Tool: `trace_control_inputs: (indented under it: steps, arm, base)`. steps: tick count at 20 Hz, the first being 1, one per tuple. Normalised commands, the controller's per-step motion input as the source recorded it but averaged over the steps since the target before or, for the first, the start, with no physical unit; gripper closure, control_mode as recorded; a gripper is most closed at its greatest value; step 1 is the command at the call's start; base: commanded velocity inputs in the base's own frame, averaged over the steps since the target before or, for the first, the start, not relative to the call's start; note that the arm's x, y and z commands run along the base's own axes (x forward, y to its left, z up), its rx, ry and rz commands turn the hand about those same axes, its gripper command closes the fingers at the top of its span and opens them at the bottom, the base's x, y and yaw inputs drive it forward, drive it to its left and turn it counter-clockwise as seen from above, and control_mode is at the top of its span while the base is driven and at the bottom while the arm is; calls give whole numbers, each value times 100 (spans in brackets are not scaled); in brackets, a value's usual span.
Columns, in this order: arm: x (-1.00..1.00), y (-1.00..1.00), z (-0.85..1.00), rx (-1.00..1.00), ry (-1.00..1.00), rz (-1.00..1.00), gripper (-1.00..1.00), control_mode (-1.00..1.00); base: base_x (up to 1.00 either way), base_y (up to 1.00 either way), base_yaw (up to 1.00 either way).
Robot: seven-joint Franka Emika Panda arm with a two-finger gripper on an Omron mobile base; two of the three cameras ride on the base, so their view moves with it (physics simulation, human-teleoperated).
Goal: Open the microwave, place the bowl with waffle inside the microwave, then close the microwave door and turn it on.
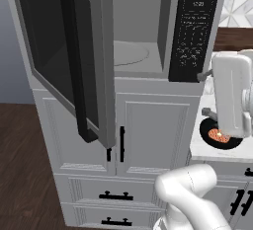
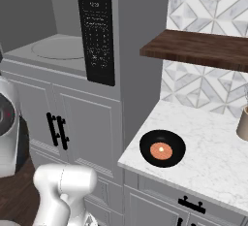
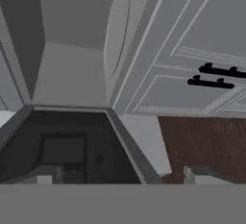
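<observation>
A: Left base view first: the microwave door hangs wide open, the microwave cavity bare. Where's the bowl?

B: The bowl with waffle sits on the marble surface, low and right of the cavity, half behind the white arm.

A: Right base view?

B: Bowl with waffle near the surface's front edge. Keypad writing is too small to read.

A: Hand view?

B: The end effector has its jaws spread apart, empty, facing the door.

Glossy black bowl with waffle — marble-look counter — dark wood shelf.
</observation>
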Motion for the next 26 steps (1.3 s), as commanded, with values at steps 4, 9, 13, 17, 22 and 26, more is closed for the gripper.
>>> trace_control_inputs:
  steps: [4, 9, 13, 17, 22, 26]
  arm:
    - [45, 70, 0, 20, 19, 36, -100, -100]
    - [28, 87, -3, 2, -5, 17, -100, -100]
    - [12, 27, 0, 1, -18, 12, -100, -100]
    - [22, 14, -6, 1, -8, 28, -100, -100]
    - [43, 61, -10, -6, 0, 29, -100, -100]
    - [41, 72, -8, -6, 0, 19, -100, -100]
  base:
    - [0, 0, 0]
    - [0, 0, 0]
    - [0, 0, 0]
    - [0, 0, 0]
    - [0, 0, 0]
    - [0, 0, 0]
